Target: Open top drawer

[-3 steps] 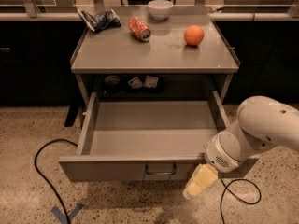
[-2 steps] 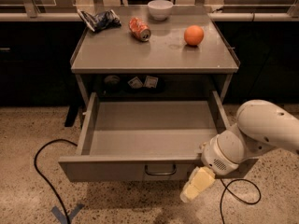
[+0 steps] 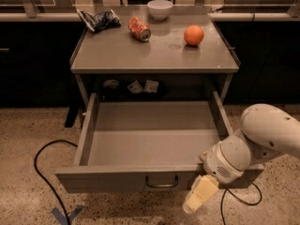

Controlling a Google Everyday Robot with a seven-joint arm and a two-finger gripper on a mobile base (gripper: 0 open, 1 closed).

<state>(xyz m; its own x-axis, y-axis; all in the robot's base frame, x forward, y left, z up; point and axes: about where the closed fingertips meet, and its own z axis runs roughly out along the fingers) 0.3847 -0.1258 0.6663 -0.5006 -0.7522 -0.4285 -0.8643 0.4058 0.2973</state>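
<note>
**Top drawer out, gripper off the handle**

We see the top drawer point(image 3: 154, 135) standing far out of the cabinet, under the table top point(image 3: 154, 55), with its broad grey tray showing all the way to the back wall. Its wire handle point(image 3: 161, 183) sits at the centre of the front panel, with nothing touching it.

The gripper point(image 3: 199, 197) hangs low in front of the drawer's right end. It is right of the handle and apart from it, and it points down toward the floor. It is open, and we see nothing in its hold.

We judge the opening step to be still in hand. The next move calls for pulling the drawer further out.

An orange point(image 3: 193, 35), a can point(image 3: 139, 28) and a bowl point(image 3: 160, 8) sit on top and play no part.
</note>
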